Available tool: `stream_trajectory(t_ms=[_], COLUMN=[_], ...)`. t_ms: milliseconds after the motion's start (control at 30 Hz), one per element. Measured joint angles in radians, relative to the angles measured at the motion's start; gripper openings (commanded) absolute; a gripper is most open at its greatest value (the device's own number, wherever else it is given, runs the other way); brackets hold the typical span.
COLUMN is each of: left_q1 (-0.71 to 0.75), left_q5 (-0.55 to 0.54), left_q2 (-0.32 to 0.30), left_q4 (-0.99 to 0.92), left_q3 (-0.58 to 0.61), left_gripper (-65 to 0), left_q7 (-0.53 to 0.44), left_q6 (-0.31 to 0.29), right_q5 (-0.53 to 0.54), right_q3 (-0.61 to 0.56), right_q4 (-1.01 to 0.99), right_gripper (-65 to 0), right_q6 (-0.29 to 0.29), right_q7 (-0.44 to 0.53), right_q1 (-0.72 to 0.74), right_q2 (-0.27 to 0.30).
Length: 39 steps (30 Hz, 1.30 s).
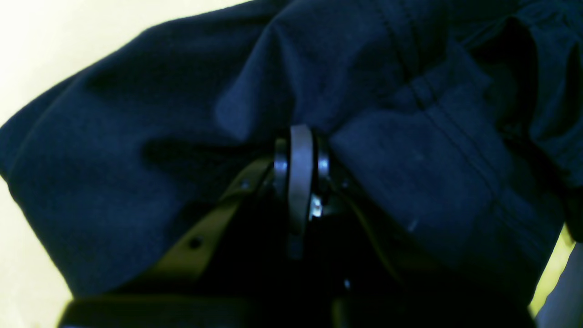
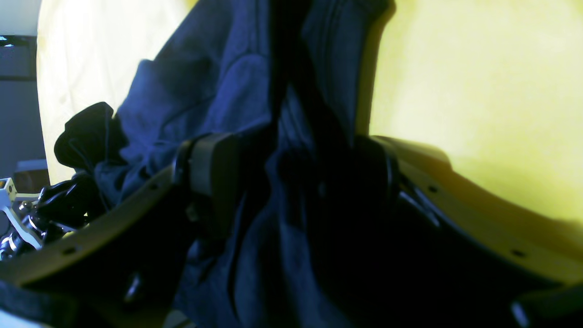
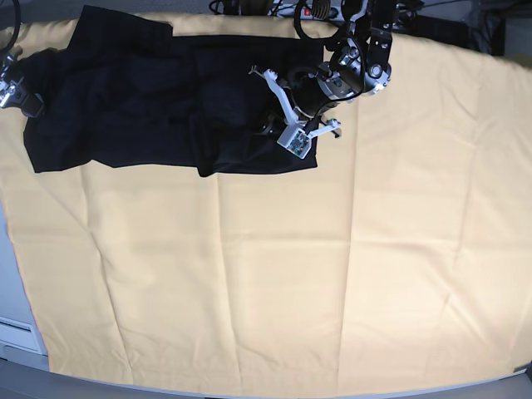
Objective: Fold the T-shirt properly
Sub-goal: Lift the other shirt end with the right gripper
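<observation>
The black T-shirt (image 3: 125, 100) lies spread along the far left part of the pale yellow cloth (image 3: 332, 274), with a folded layer near its right end. Over that right end, my left gripper (image 3: 264, 125) is well above the table. In the left wrist view its fingers (image 1: 300, 136) are pressed together and the T-shirt (image 1: 136, 159) bunches around their tips. My right gripper (image 3: 15, 87) is at the shirt's left edge. Its jaws (image 2: 296, 182) stand wide apart, and dark T-shirt fabric (image 2: 205, 82) hangs loosely between the two pads.
The yellow cloth (image 1: 36, 36) covers the whole table. Cables and equipment (image 3: 332, 8) sit along the far edge behind the left arm. A grey floor strip (image 3: 12, 332) shows past the cloth's left border.
</observation>
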Motion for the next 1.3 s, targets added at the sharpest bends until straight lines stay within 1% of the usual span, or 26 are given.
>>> stream_trajectory(t_ms=[133, 500, 800, 967, 1100, 1167, 1300], left_q1=[0.0, 0.0, 0.0, 0.0, 0.0, 0.0, 0.0], left_q5=[-0.004, -0.018, -0.019, -0.019, -0.019, -0.019, -0.019], left_q2=[0.0, 0.0, 0.0, 0.0, 0.0, 0.0, 0.0], left_q4=[0.0, -0.002, -0.003, -0.003, -0.003, -0.003, -0.003], left_q3=[0.0, 0.0, 0.0, 0.0, 0.0, 0.0, 0.0], left_gripper=[-65.0, -65.0, -65.0, -65.0, -65.0, -65.0, -65.0], left_q7=[0.0, 0.002, 0.002, 0.001, 0.002, 0.002, 0.002], left_q6=[0.0, 0.0, 0.0, 0.0, 0.0, 0.0, 0.0], right_q5=[0.001, 0.013, 0.042, 0.015, -0.004, -0.012, 0.0], right_q3=[0.0, -0.002, -0.132, -0.143, -0.146, -0.146, -0.146], right_q4=[0.0, 0.0, 0.009, 0.067, 0.133, 0.17, 0.212], right_gripper=[-24.1, -24.3, -24.3, -24.3, -24.3, -24.3, -24.4], right_q6=[0.004, 0.004, 0.011, 0.01, 0.007, 0.007, 0.007], right_q7=[-0.014, -0.014, 0.005, -0.004, -0.051, -0.06, -0.06], right_q1=[0.0, 0.0, 0.005, 0.003, -0.001, -0.003, 0.0], right_q2=[0.0, -0.016, -0.016, -0.014, -0.006, 0.003, 0.005])
